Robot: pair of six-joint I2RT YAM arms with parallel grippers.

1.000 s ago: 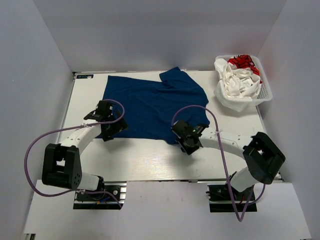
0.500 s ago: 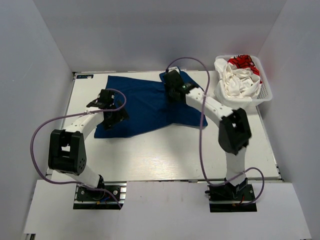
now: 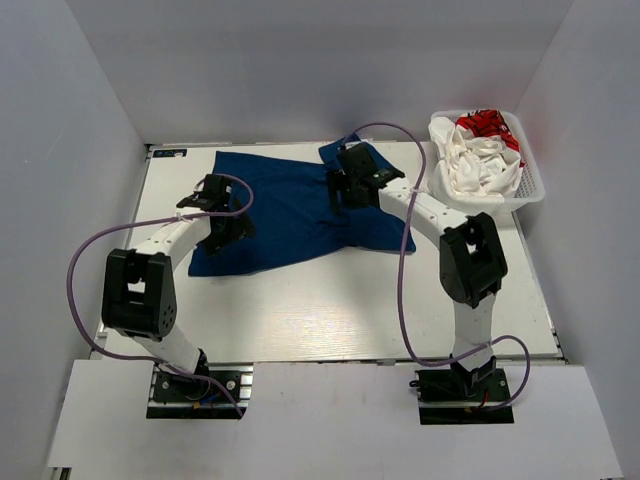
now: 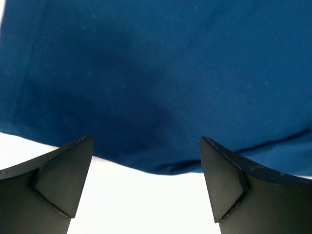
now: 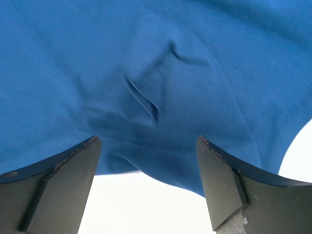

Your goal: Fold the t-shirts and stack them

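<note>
Roughly 1 fold in: the blue t-shirt (image 3: 290,205) lies on the tabletop (image 3: 330,310), its near right part apparently doubled back. The white t-shirt (image 3: 470,165) sits crumpled in the basket (image 3: 535,190); stacking remains. The left gripper (image 4: 146,140) and right gripper (image 5: 148,139) hover open, holding nothing. Arms hide the fold edges.
</note>
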